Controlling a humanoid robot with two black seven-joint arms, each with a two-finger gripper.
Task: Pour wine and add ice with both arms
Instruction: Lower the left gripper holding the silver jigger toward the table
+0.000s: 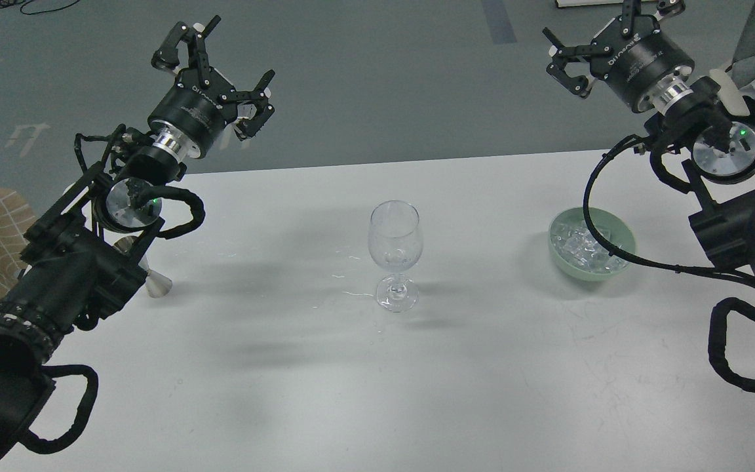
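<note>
The wine glass (pixel 395 252) is standing upright near the middle of the white desk (pixel 482 367), with a few droplets lying on the surface around its foot. Any wine inside it is too faint to confirm. The ice (pixel 587 246) is sitting heaped in a pale green bowl (pixel 621 259) to the right of the glass, well apart from it. The left gripper (pixel 217 69) is hovering above the far left edge of the desk, fingers spread wide and holding nothing. The right gripper (pixel 603 36) is hovering beyond the far right corner, fingers likewise spread and empty. A small metal object, partly hidden, is lying under the left arm (pixel 76 269).
</note>
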